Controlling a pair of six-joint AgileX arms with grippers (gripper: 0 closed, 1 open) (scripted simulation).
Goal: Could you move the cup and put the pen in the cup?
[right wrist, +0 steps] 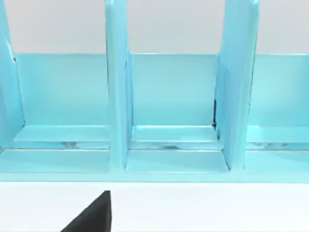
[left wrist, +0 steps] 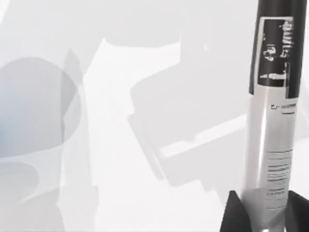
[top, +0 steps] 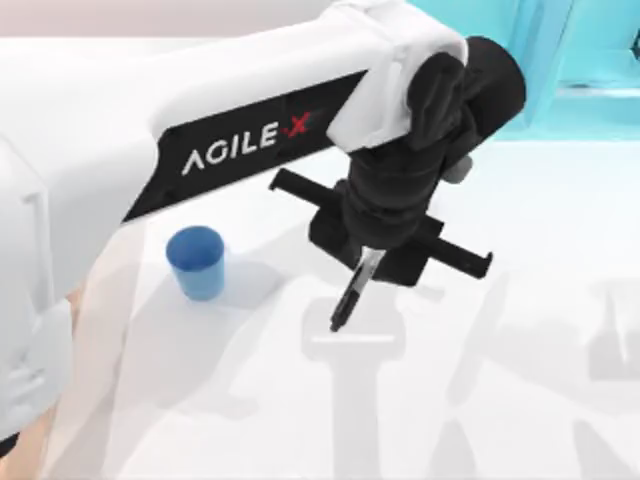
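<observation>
White counter [top: 520,400] runs across the whole top view, crossed by soft grey shadows of the arms. Nearest the camera, the left AgileX arm sweeps in from the counter's left side, its white link with the black lettered panel passing high over the surface and ending in a black wrist above the middle of the counter. Below that wrist the left gripper [top: 366,262] points down, its fingers closed on the pen [top: 355,290], which hangs from them slightly tilted, its black lower end toward the counter's near edge and above a pale shadow on the surface. Whether that tip touches the counter I cannot tell.

From the left wrist view the pen [left wrist: 273,121] stands lengthwise between two dark fingertips [left wrist: 236,215], with a black section at the far end, a white-grey barrel and small dark print along it; the fingertips sit close on either side of the barrel.

Left of the pen and well apart from it, the cup [top: 197,262] stands upright on the counter, plain blue, its open mouth up, toward the left side and roughly midway between near and far edges.

Farther off, at the counter's far right corner, a light blue rack [top: 575,60] rises. The right wrist view faces this rack [right wrist: 169,96], showing upright dividers and open compartments, with a dark piece of the right gripper [right wrist: 94,215] low in front; its opening cannot be judged.
</observation>
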